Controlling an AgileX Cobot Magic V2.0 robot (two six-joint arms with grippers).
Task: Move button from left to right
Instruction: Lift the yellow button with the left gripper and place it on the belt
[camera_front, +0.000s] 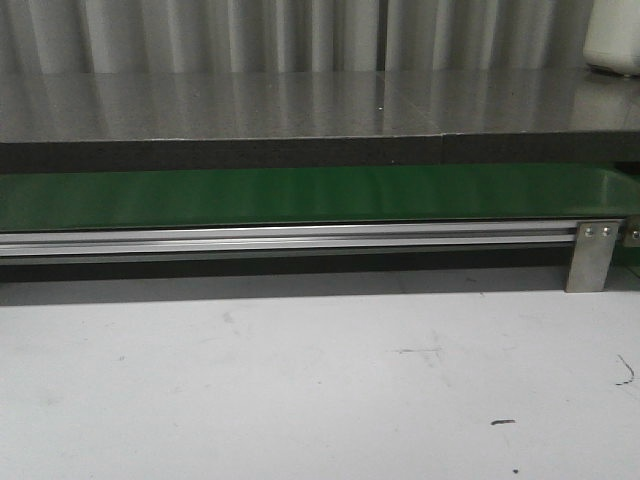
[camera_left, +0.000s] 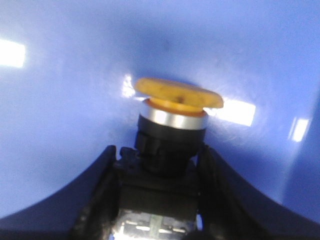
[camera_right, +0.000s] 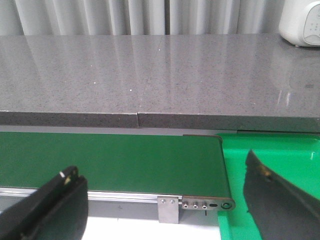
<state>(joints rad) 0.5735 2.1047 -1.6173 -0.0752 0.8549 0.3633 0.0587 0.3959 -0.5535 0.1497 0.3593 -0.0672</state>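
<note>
My left pincer (camera_left: 160, 200) is closed on the button (camera_left: 170, 130): both fingers (camera_left: 100, 195) press the black body from either side, and the orange-yellow cap stands clear beyond the tips. Behind the button there is only a glossy blue surface (camera_left: 60, 120); I judge it to be the wall or floor of a bin, but I cannot tell how near it lies.

The risk, as I see it, is the grip itself. I hold the blocky body low down and the cap is heavy and wide, so a jerk could twist the button between my fingers or let it slide out. The blue surface curves close around the button, and a sideways move before lifting could knock the cap against it.

My right pincer (camera_right: 165, 200) is spread wide and holds nothing. It hangs over the near edge of the green belt (camera_right: 110, 160), by the belt's end roller. Past that end sits a bright green tray (camera_right: 270, 155), the likely open room for setting down. Beyond the belt the grey counter (camera_right: 150, 75) rises as a ledge, with a white appliance (camera_right: 300, 22) at its far corner. The aluminium rail (camera_front: 290, 240) borders the belt's near side.
</note>
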